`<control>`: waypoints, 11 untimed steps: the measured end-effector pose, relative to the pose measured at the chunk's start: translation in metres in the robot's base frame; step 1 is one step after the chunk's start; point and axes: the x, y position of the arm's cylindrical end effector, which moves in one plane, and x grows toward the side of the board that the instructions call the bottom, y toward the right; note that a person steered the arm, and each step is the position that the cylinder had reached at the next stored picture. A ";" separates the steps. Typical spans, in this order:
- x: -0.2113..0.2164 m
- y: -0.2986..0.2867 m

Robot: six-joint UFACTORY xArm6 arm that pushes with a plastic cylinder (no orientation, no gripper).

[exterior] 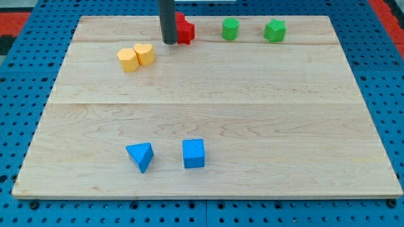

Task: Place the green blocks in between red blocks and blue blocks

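Observation:
My tip (170, 42) rests at the view's top, just left of a red block (184, 29) and touching or nearly touching it; the rod hides the block's left part. Two green blocks sit to the right along the top edge: a green cylinder (230, 29) and a green block with several sides (275, 30). Two blue blocks lie near the view's bottom: a blue triangular block (141, 156) and a blue cube (194, 153).
Two yellow blocks (128, 60) (144, 54) sit side by side, touching, left and below my tip. The wooden board (208, 189) lies on a blue perforated surface (391, 94).

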 end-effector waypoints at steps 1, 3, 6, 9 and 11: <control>0.047 0.016; 0.060 0.068; 0.059 0.207; -0.060 0.361; -0.072 0.239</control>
